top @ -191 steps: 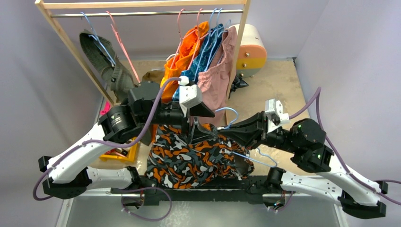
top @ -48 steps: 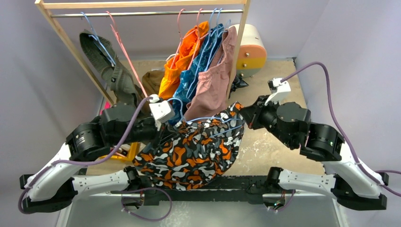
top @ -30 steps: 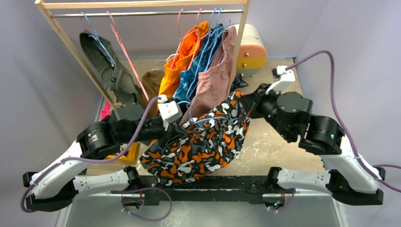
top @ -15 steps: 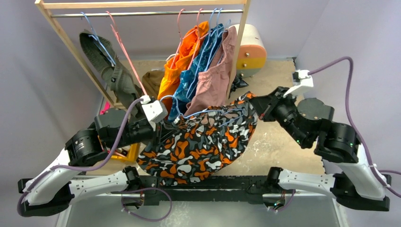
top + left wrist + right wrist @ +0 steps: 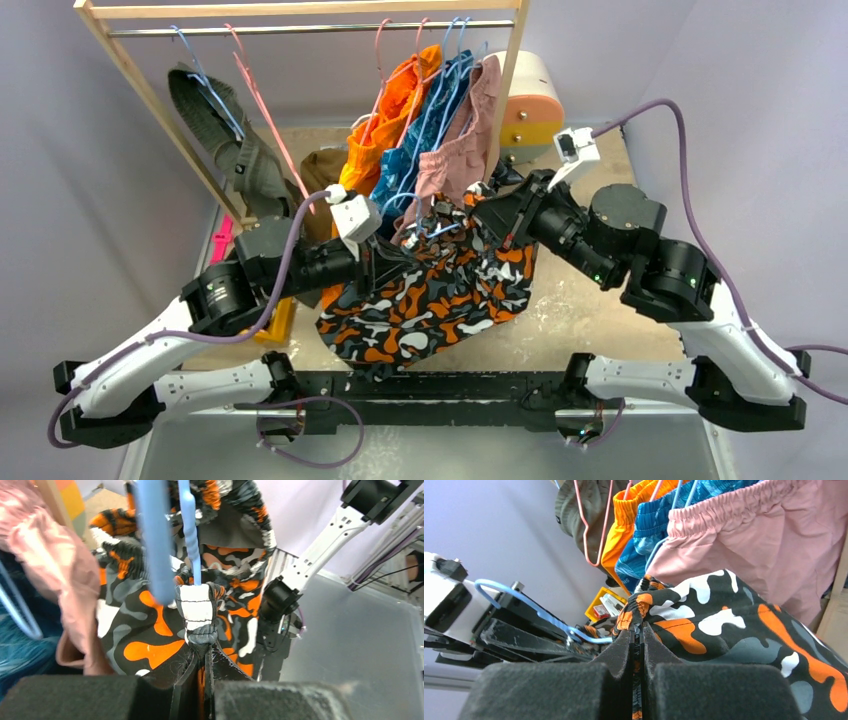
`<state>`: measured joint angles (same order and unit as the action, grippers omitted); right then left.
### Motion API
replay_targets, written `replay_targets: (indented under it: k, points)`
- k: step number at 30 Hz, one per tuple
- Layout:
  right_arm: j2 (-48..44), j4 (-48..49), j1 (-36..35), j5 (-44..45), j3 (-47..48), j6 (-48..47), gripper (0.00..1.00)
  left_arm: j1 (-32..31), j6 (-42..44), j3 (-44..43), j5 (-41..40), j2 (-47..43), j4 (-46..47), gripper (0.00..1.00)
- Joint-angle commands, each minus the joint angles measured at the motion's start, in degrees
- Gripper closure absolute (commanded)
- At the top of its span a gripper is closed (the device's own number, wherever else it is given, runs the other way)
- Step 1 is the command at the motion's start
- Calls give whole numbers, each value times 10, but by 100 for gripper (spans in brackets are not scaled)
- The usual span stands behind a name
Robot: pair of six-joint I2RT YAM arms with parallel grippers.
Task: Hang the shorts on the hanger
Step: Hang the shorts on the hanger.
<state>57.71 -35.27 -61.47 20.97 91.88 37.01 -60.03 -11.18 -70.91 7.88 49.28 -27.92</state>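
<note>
The camouflage shorts (image 5: 430, 300) hang in the air between both arms, just in front of the rack's clothes. My left gripper (image 5: 380, 260) is shut on a bunched grey-and-white bit of their edge (image 5: 198, 612). The light-blue hanger (image 5: 191, 540) runs down into the fabric right above that pinch, and its wire (image 5: 432, 226) shows along the top of the shorts. My right gripper (image 5: 492, 216) is shut on the other end of the waistband (image 5: 636, 607). In the right wrist view, part of the hanger's wire (image 5: 541, 614) lies by the left arm.
A wooden rack (image 5: 505, 95) with a metal rail (image 5: 300, 29) holds orange (image 5: 385, 120), blue (image 5: 420, 135) and pink shorts (image 5: 460, 165) on hangers, plus an olive garment (image 5: 215, 125). A yellow bin (image 5: 270, 320) sits left. A white-orange-yellow drum (image 5: 535, 100) stands behind.
The right arm carried its end of the shorts back toward the rack. The right arm swung out to the right, then came back left, and the fabric now hangs narrower.
</note>
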Motion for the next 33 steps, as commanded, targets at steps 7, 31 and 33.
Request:
replay_targets:
  k: [7,31,33]
  points:
    - [67,115,-1,-56,76,-54,100,1,-62,46,69,-5,184,100]
    - [57,161,-1,-362,10,-115,69,1,-118,135,20,-68,379,100]
    - [60,152,-1,-377,17,-124,58,1,-120,141,19,-69,389,100]
